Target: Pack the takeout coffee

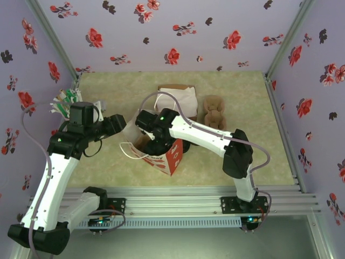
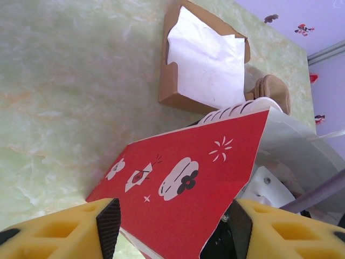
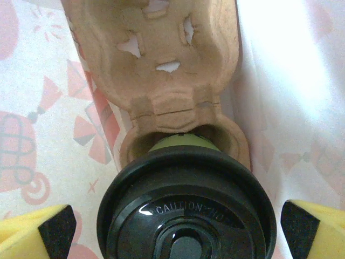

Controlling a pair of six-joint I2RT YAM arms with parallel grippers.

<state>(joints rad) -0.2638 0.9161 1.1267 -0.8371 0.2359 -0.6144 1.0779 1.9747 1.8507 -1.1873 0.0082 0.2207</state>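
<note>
Currently, right pincer [image 3: 175, 226] fully open, empty; round black-lidded paper cup [image 3: 186, 183] between its fingers [image 3: 56, 229]. Left pincer [image 2: 172, 226] part-open and empty beside red printed paper bag [image 2: 183, 178].

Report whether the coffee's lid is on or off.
On. In the right wrist view, the black lid sits flat over the takeout coffee, covering its mouth, in a pocket of the pulp carrier.

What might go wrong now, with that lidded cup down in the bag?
1. The open right gripper flanks the lidded cup closely; pulling out, a finger may catch the lid and tip it.
2. The cup may not be fully seated in the pulp carrier.
3. The left gripper is beside the red bag; a bump might topple it.
</note>
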